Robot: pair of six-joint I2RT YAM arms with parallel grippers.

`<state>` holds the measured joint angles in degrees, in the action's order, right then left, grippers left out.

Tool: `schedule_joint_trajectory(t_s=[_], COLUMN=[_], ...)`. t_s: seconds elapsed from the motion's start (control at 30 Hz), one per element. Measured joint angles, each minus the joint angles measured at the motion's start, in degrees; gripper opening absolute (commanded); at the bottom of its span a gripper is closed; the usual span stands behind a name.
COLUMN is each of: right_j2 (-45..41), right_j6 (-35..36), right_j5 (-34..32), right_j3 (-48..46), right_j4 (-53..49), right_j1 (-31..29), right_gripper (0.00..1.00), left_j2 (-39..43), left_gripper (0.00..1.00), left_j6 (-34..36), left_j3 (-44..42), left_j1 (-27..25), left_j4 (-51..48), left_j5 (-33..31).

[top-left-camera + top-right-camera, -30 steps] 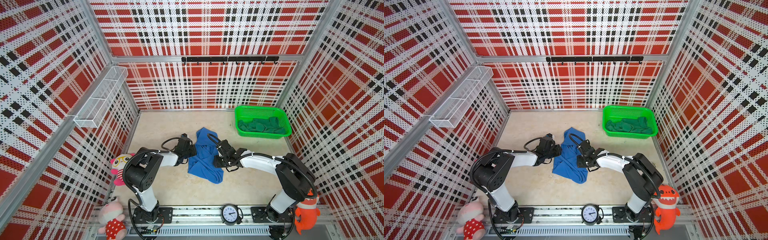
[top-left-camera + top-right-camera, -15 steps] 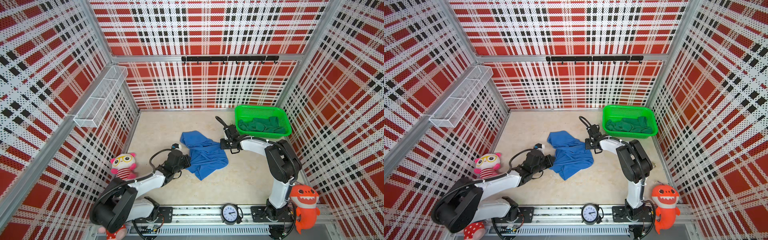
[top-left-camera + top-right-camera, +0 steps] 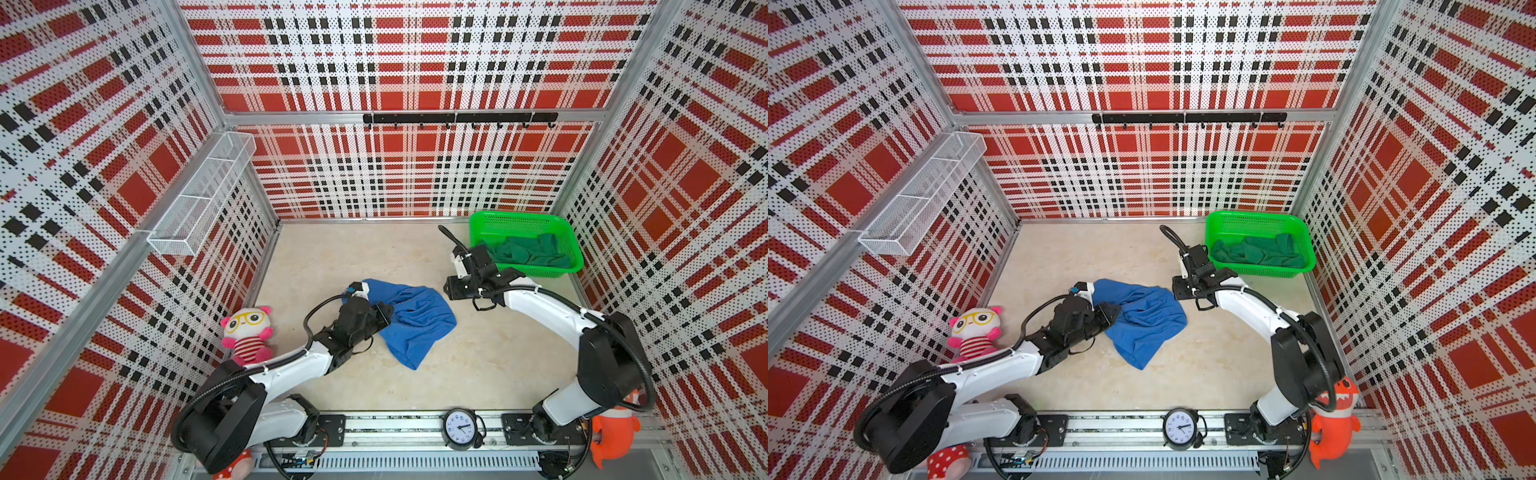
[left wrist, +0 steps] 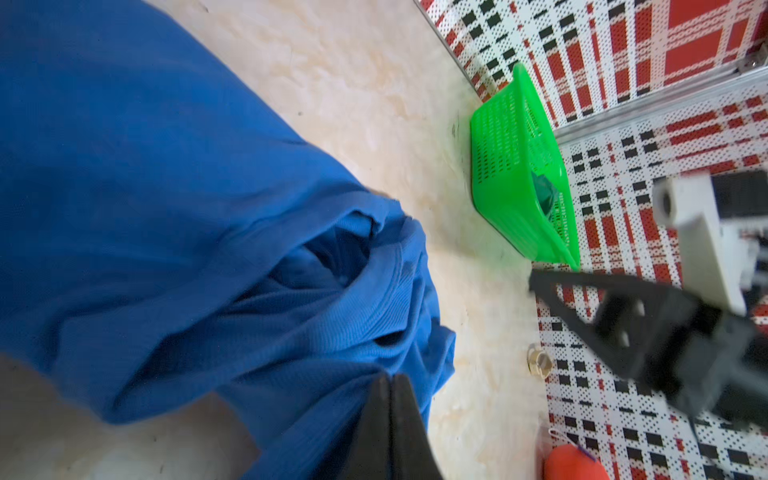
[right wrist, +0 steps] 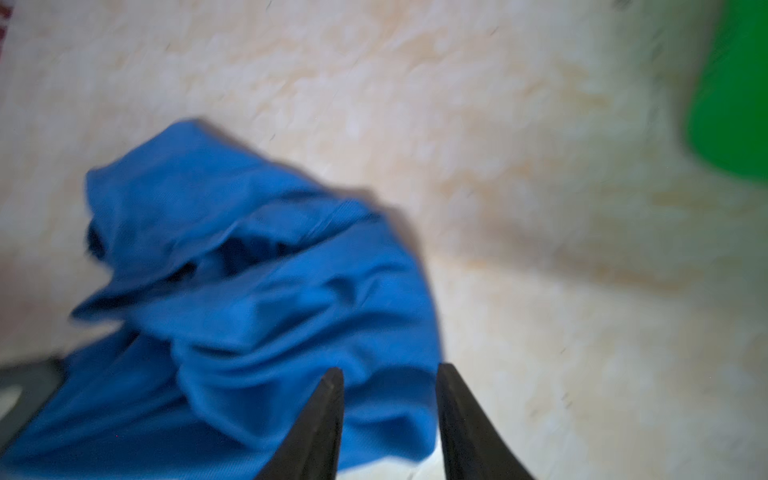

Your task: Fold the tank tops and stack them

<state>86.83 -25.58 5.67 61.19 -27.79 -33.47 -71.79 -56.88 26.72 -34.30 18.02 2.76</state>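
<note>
Blue tank top (image 3: 419, 320) lies in soft rumpled folds, left hand (image 4: 390, 378) pinching it, right hand (image 5: 390, 376) parted.

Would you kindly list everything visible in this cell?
blue tank top: 1, royal blue, crumpled mid-table
green tank top: 1, dark green, in the basket
basket: 1, bright green, far right corner
table: 1, beige, cell floor
wire shelf: 1, white, left wall
hook rail: 1, black, back wall
plush with glasses: 1, pink, left table edge
spotted plush: 1, red, front left corner
toothy plush: 1, orange, front right corner
clock: 1, black-rimmed, front rail
left gripper: 1, black, shut on the blue tank top
right gripper: 1, black, open, empty, between basket and blue tank top
</note>
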Motion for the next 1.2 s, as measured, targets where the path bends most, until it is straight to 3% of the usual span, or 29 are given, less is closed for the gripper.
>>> schedule_joint_trajectory(t_s=[0.1,0.2,0.5,0.77,0.97,1.03,1.2], right_j2=[-2.08,-0.42,2.64,5.01,7.67,8.48,9.62], right_j6=[-5.84,-10.82,-26.47,-33.29,-35.23,-35.32,-35.50], right_j5=[3.39,5.81,5.77,5.95,5.84,5.53,3.23], right_j3=[-3.72,-5.11,-6.93,-7.61,-7.54,-7.52,-7.61], right_j4=[0.87,2.58,10.14,12.61,12.11,11.52,8.76], right_j1=[-7.10,-12.63,-17.46,-19.23,-19.30,-19.30,-19.30], right_gripper=[0.61,0.68,0.58,0.45,0.55,0.50,0.10], left_j2=[-1.99,-2.95,-2.95,-2.95,-2.95,-2.95,-2.86], left_gripper=[0.00,0.00,0.00,0.00,0.00,0.00,0.00], left_j6=[0.72,0.83,0.98,1.97,2.51,2.78,3.15], left_j3=[1.20,1.18,0.35,0.22,0.22,0.22,0.22], left_j1=[0.66,0.66,0.87,1.68,1.95,2.10,2.16], left_j4=[0.94,1.29,2.64,3.37,3.41,3.43,3.45], left_j5=[0.35,0.83,0.83,0.87,1.07,1.09,1.27])
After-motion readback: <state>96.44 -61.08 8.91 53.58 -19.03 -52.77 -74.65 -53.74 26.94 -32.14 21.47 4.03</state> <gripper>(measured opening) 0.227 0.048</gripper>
